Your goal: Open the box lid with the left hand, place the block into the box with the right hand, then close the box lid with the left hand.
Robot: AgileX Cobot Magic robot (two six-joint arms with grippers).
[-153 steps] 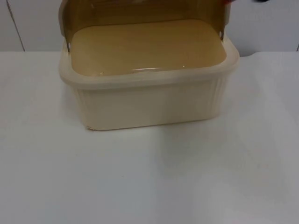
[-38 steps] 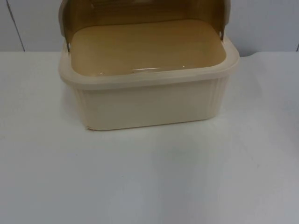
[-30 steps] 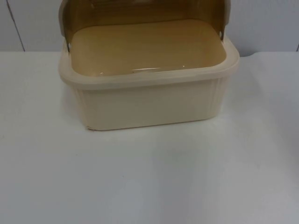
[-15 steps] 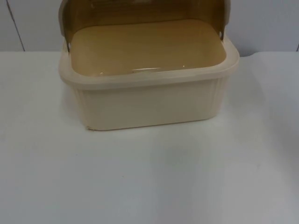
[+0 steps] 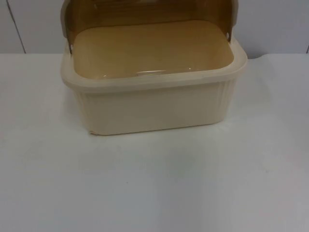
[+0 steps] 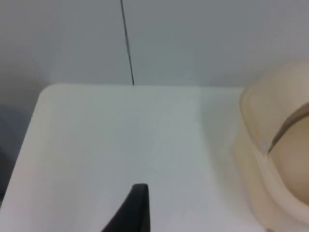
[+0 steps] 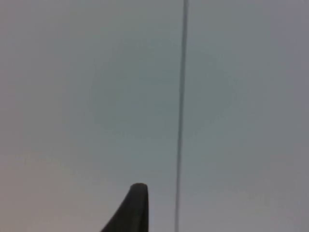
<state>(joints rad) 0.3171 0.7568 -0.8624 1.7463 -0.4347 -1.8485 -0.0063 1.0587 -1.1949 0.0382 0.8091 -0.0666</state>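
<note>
Cream plastic box [image 5: 154, 104] sits on our white surface [image 5: 159, 183] with its cream lid [image 5: 145, 12] tipped up at the back.
We see a bare tan floor inside the box and no block in it. Our left gripper [image 6: 136, 203] hangs above the surface, well clear of the box [image 6: 275, 159], which stands off to that gripper's right with its curved rim and the lid's edge [image 6: 289, 128] toward us; beyond the gripper the surface [image 6: 120, 135] ends at the grey partition wall [image 6: 169, 38]. Our right gripper [image 7: 136, 203] points at the grey wall [image 7: 96, 96], with a dark vertical seam [image 7: 181, 106] just to its right. One black fingertip of each gripper is all we get, so we cannot tell whether either is open or closed.
</note>
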